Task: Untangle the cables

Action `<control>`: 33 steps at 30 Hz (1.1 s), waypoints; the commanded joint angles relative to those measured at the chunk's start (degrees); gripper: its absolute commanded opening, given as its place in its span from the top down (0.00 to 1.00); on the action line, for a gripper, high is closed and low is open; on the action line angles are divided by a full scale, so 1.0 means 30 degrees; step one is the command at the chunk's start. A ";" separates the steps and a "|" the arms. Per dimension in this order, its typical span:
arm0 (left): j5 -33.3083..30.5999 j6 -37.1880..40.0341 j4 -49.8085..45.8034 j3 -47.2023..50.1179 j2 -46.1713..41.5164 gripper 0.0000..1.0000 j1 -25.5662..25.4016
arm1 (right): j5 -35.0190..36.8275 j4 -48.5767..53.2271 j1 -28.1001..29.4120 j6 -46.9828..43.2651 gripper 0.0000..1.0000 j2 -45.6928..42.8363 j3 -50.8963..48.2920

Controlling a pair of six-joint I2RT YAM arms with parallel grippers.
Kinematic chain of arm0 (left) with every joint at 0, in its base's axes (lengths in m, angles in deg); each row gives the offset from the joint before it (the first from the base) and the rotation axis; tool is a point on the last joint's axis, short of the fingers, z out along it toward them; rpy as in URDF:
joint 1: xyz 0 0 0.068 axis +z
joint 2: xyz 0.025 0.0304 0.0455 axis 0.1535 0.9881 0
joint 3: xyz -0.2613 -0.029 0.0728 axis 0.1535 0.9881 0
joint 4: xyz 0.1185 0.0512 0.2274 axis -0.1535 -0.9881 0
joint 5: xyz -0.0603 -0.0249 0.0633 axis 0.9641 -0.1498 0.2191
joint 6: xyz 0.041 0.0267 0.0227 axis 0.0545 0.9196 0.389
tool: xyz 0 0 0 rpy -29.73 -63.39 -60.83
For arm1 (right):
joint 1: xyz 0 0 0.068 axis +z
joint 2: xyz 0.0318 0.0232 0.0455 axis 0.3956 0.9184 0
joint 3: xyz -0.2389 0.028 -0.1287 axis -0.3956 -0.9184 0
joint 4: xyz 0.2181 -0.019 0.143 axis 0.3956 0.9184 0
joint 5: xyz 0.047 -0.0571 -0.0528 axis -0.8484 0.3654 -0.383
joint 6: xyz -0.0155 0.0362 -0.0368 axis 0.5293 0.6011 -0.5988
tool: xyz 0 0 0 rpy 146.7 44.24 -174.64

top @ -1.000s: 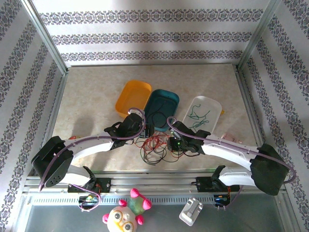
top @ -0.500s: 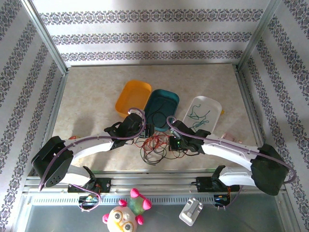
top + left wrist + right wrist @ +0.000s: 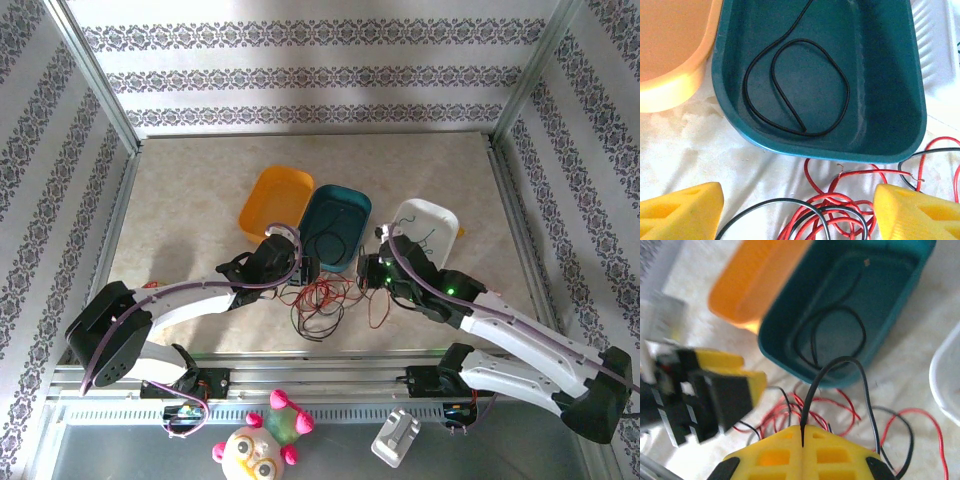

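Cables (image 3: pixel 318 300), red and black, lie tangled on the tabletop (image 3: pixel 190 200) toward the middle of its near edge, just in front of a teal tray (image 3: pixel 355 205). 1 black cable (image 3: pixel 795 85) lies looped inside that tray. Right claw (image 3: pixel 802 432), clenched, pinches a black strand (image 3: pixel 845 359) arching up from the tangle. Left claw (image 3: pixel 797 212), released, hangs over the tangle with its 2 fingers wide apart.

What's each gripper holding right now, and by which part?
The right gripper pinches a black cable between its fingertips, at one foot of the cable's arching loop. The left gripper is open, holding nothing.
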 commanded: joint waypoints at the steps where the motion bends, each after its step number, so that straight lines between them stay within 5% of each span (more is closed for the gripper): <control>1: 0.0243 0.0316 0.0211 -0.0416 0.0166 0.22 -0.0176 | 0.1384 -0.1290 -0.0138 -0.1445 1.00 -0.0375 0.1589; 10: 0.0089 0.0374 0.0094 -0.0301 -0.0044 0.22 -0.0176 | 0.1158 -0.3329 -0.0794 -0.3856 1.00 0.0872 0.4337; 21: -0.0672 0.0257 -0.0166 0.0267 -0.0860 0.22 -0.0175 | -0.3000 -0.5144 -0.3920 -0.4711 0.99 0.5260 0.6941; 33: -0.0939 0.0271 -0.0416 0.0373 -0.0955 0.22 -0.0176 | -0.4770 -0.8059 -0.5027 -0.3506 1.00 0.9622 0.5822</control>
